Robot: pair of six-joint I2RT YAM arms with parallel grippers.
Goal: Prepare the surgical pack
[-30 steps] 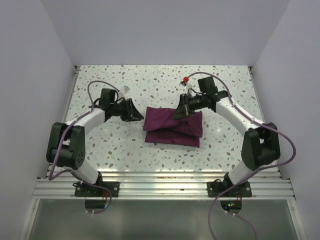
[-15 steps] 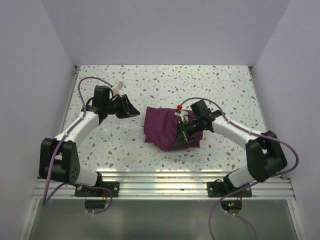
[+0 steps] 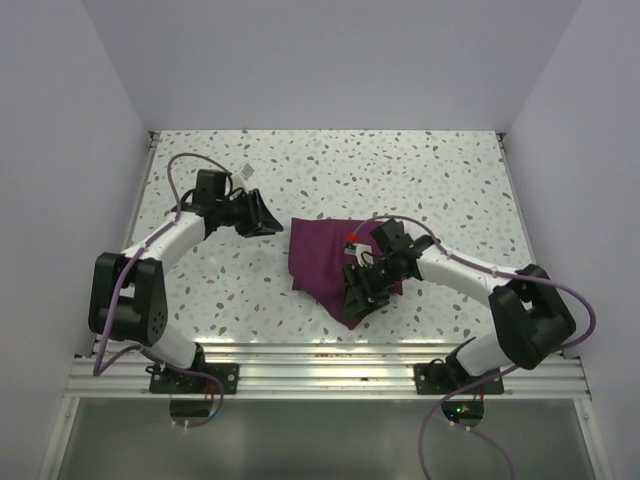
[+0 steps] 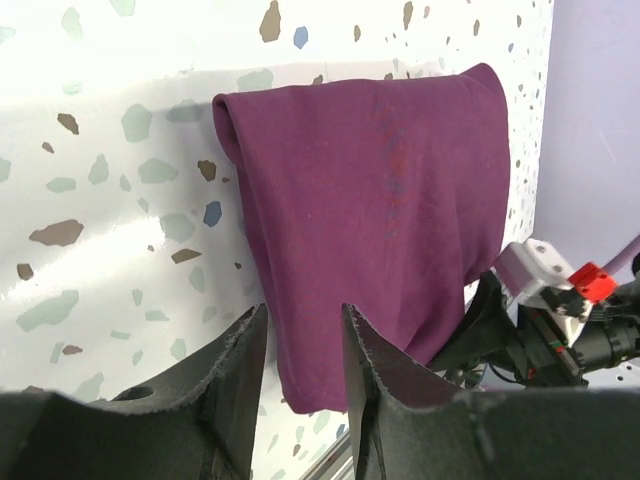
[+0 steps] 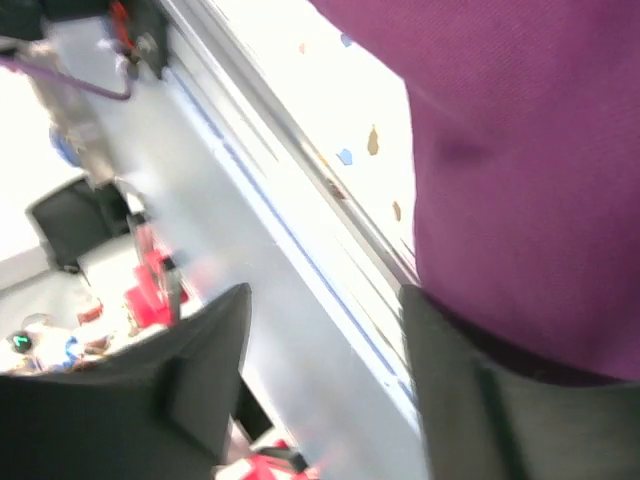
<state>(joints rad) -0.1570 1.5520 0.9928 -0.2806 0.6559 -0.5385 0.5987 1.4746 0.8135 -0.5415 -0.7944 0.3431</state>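
The surgical pack (image 3: pixel 322 258) is a deep purple cloth folded into a rough bundle in the middle of the speckled table (image 3: pixel 450 180). Its near corner points toward the front rail. My left gripper (image 3: pixel 266 222) hovers just left of the cloth, apart from it, open with nothing between the fingers. In the left wrist view the cloth (image 4: pixel 380 200) lies beyond the left gripper (image 4: pixel 303 322). My right gripper (image 3: pixel 358 292) sits low over the cloth's near right part. In the right wrist view the right gripper (image 5: pixel 322 310) stands wide open and empty, and the cloth (image 5: pixel 520 150) rests against one finger (image 5: pixel 450 380).
An aluminium rail (image 3: pixel 320 365) runs along the table's near edge, close to the cloth's near corner and the right gripper. Pale walls (image 3: pixel 60 150) close in the table on the left, back and right.
My right gripper pulled the cloth's top flap from the middle down toward the near edge, then opened and let go. The left gripper shifted slightly beside the cloth and widened a little.
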